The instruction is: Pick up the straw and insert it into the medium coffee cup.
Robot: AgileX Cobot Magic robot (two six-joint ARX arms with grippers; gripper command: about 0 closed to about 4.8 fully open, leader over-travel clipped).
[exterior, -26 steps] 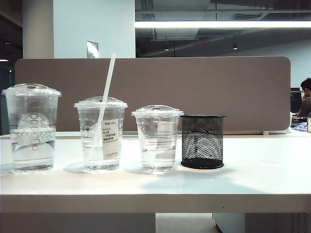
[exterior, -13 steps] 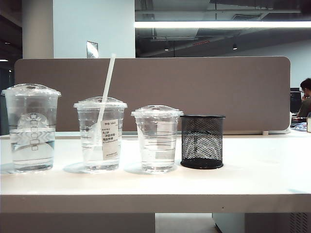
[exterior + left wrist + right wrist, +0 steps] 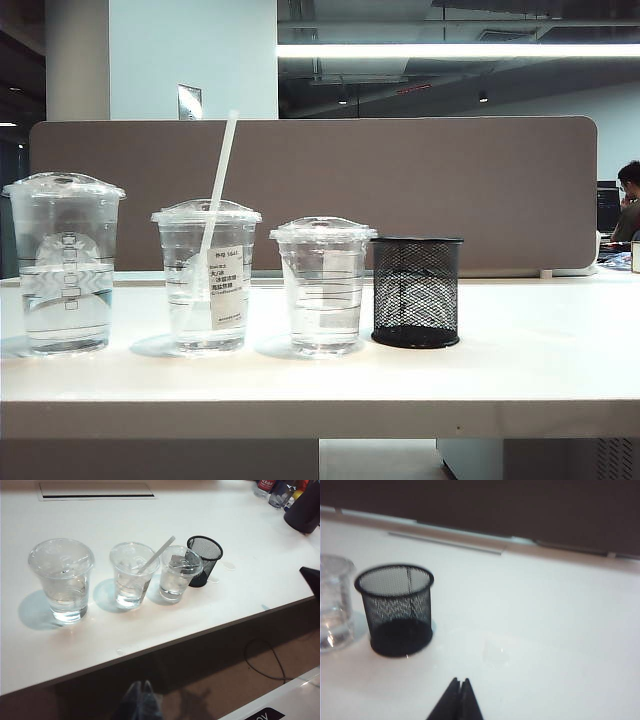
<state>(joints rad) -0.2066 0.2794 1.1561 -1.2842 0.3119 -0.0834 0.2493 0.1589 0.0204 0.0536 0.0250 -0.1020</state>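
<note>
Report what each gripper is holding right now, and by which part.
Nothing. The left gripper and right gripper are both shut and empty, off the table; the straw stands in the medium coffee cup.

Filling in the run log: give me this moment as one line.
straw: in medium cup, leaning | left pincer: shut, off table | right pincer: shut, empty, by mesh holder

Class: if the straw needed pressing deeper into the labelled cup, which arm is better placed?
Probably left: the left gripper, shut, faces the medium coffee cup and straw; the right gripper, shut, faces the mesh holder.
</note>
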